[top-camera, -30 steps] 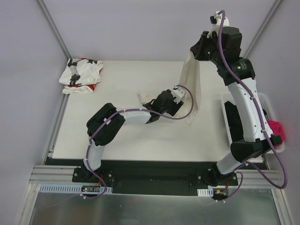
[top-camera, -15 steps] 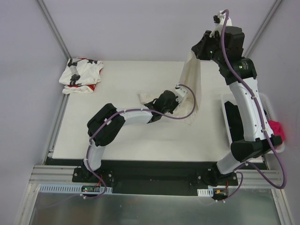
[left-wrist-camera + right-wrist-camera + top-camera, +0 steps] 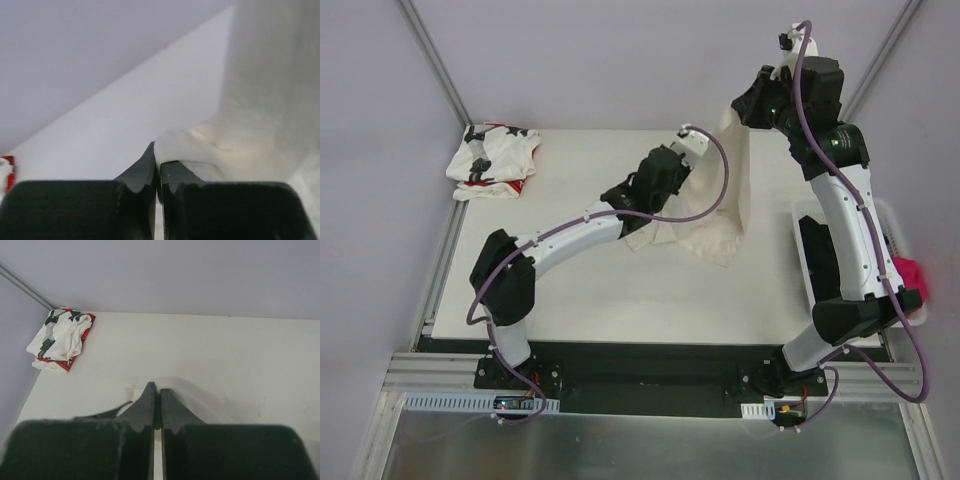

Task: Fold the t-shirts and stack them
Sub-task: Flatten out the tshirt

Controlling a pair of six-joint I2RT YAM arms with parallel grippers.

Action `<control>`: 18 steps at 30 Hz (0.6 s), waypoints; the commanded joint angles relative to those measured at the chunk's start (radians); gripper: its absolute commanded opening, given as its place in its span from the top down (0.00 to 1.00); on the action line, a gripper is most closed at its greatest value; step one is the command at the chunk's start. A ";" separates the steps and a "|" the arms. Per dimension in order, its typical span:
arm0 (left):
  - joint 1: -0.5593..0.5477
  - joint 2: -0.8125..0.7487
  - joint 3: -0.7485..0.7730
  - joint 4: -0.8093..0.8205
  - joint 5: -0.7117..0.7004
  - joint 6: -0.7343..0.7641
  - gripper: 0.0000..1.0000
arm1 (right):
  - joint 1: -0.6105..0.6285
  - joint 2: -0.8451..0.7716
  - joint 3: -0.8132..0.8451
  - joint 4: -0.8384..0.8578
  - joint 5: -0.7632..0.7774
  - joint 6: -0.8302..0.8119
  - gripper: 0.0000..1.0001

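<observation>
The left gripper (image 3: pixel 157 159) and the right gripper (image 3: pixel 155 391) each pinch the cream-white t-shirt (image 3: pixel 732 190), lifted over the table a little right of centre, while the star-print t-shirt (image 3: pixel 492 160) lies crumpled far left.

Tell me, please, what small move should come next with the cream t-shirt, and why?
Probably draw the left pincer leftward, away from the right pincer, to spread the cream t-shirt. Both pincers are shut on its cloth, the right one raised, and the shirt hangs narrow and bunched between them.
</observation>
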 commanded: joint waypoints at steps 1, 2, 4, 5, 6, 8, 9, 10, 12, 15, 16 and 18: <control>0.037 -0.118 0.152 -0.030 -0.104 0.120 1.00 | -0.006 -0.018 0.019 0.026 -0.039 -0.001 0.99; 0.043 -0.126 0.175 -0.048 -0.114 0.132 1.00 | -0.006 -0.016 0.025 0.023 -0.045 -0.007 0.99; 0.049 -0.138 0.227 -0.064 -0.126 0.163 1.00 | -0.006 -0.016 0.025 0.020 -0.050 -0.009 0.99; 0.052 -0.152 0.238 -0.070 -0.143 0.170 1.00 | -0.006 -0.018 0.024 0.017 -0.050 -0.009 0.99; 0.055 -0.161 0.258 -0.071 -0.151 0.187 1.00 | -0.006 -0.021 0.022 0.017 -0.052 -0.009 0.99; 0.061 -0.184 0.276 -0.071 -0.166 0.200 1.00 | -0.006 -0.024 0.022 0.019 -0.055 -0.010 0.99; 0.072 -0.189 0.304 -0.077 -0.174 0.215 1.00 | -0.006 -0.024 0.022 0.019 -0.058 -0.009 0.99; 0.075 -0.190 0.319 -0.079 -0.190 0.227 1.00 | -0.006 -0.026 0.022 0.017 -0.071 -0.010 0.99; 0.086 -0.192 0.376 -0.094 -0.244 0.262 1.00 | -0.003 -0.030 0.022 0.017 -0.084 -0.010 0.99; 0.112 -0.210 0.413 -0.100 -0.290 0.278 1.00 | -0.004 -0.036 0.019 0.016 -0.096 -0.007 0.99; 0.130 -0.221 0.418 -0.100 -0.295 0.278 1.00 | -0.004 -0.041 0.011 0.016 -0.099 -0.007 0.99; 0.146 -0.245 0.425 -0.100 -0.310 0.275 1.00 | -0.004 -0.061 -0.006 0.025 -0.108 -0.006 0.99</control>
